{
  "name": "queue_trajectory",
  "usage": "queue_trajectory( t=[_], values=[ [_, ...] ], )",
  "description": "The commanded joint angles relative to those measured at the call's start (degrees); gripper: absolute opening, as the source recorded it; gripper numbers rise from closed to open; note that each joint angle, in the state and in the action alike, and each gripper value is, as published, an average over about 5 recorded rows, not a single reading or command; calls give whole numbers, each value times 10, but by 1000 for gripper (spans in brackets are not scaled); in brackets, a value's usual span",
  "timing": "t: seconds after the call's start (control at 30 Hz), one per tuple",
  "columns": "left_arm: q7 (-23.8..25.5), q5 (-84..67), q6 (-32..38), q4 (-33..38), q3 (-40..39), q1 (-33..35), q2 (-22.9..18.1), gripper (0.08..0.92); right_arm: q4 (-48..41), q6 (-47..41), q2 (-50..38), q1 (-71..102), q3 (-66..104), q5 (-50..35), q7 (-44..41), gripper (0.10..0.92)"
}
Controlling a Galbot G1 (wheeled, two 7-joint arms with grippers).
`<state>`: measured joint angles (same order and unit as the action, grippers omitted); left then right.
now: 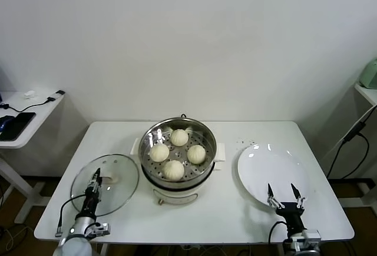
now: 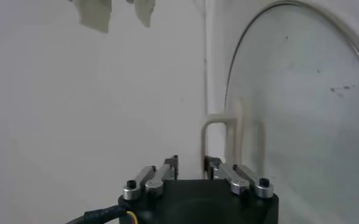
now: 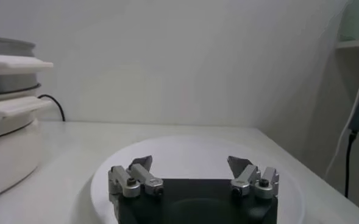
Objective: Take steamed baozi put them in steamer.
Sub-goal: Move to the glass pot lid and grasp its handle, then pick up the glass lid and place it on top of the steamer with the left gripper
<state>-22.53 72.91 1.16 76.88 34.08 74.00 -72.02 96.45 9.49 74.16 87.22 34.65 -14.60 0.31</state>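
The head camera looks down and forward from above the near edge of the white rectangular table (image 1: 235,132), far enough back to take in the whole top, the shiny round steel steamer (image 1: 179,153) at its middle and the plain wall behind. The left wrist camera sits low, just behind the left gripper (image 2: 191,163), and faces close onto the round glass lid with a white handle (image 2: 301,115), which the head view shows lying left of the steamer (image 1: 105,184). The right wrist camera rides just behind the right gripper (image 3: 191,164), skimming level across the flat round white plate (image 3: 197,152) toward the wall, with the steamer's side (image 3: 8,73) at the frame's edge; plate (image 1: 272,173) and steamer are what it shares with the head view.
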Motion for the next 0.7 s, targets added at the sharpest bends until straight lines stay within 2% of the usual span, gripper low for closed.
queue_trajectory(
  t=[0.03,0.23,0.4,0.57,0.7],
  values=[
    [0,-7,0,17,8,0,3,285,1,0,3,-1,2,2,0,823],
    [25,-45,-1,100,33,31,30,139,4,1,4,0,3,4,0,823],
    [67,-97,-6,186,59,70,77,128,8,-2,1,-1,4,8,2,823],
    [170,-191,-52,280,83,94,132,128,8,-8,0,-4,3,17,6,823],
    [243,-242,-116,356,95,88,154,128,8,-8,0,-3,2,22,7,823]
  ],
)
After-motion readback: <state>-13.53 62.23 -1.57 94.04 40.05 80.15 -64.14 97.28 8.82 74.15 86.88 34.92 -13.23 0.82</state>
